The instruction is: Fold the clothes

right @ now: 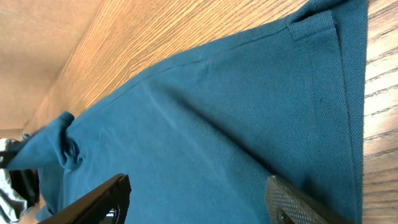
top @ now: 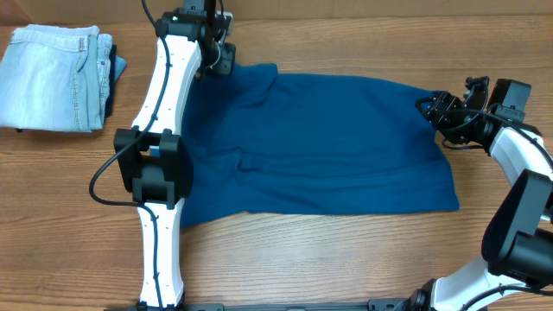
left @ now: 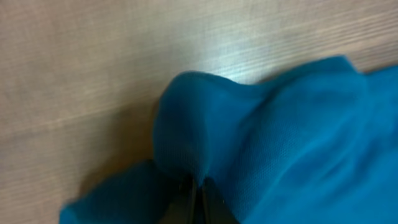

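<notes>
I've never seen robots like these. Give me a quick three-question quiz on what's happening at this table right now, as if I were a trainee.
1. True or false: the left gripper is shut on a bunched corner of the teal polo shirt.
2. Where do the folded light-blue jeans lie? A: on top of the shirt. B: apart from the shirt, near a corner of the wooden table. C: underneath the shirt.
3. Fill in the blank: the right gripper sits at the shirt's edge with its fingers ____ (open or shut).

Key: 1 true; 2 B; 3 open.
</notes>
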{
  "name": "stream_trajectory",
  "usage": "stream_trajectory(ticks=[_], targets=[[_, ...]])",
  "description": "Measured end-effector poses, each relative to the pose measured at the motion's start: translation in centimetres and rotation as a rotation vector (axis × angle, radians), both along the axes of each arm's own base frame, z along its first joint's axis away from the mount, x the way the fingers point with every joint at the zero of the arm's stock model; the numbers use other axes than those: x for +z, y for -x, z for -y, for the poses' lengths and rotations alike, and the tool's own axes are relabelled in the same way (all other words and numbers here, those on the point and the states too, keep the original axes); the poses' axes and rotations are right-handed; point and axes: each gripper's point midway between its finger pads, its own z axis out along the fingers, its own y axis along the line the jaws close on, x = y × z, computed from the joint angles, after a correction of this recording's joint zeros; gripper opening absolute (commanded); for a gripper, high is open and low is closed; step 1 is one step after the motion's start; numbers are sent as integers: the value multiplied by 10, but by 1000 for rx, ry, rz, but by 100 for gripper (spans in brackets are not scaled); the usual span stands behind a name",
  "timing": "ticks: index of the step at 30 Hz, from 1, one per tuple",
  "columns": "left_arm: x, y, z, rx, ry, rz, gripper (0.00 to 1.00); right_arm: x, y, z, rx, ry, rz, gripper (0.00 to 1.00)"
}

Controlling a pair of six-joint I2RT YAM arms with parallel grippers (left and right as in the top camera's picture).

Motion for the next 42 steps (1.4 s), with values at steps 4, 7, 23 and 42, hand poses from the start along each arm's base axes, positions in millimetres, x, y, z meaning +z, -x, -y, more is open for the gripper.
stream_trajectory(ticks=[4, 7, 23, 42], targets=[[-7, 21, -3, 5, -12, -91, 4, -2, 2, -1, 0, -6, -13, 73], [-11, 38, -5, 14, -19, -163, 7, -2, 3, -1, 0, -7, -17, 73], [-16, 69, -11, 93, -26, -300, 45, -2, 3, -1, 0, -6, -16, 74], [7, -22, 4, 141, 81, 74, 63, 6, -12, 7, -14, 31, 56, 81]])
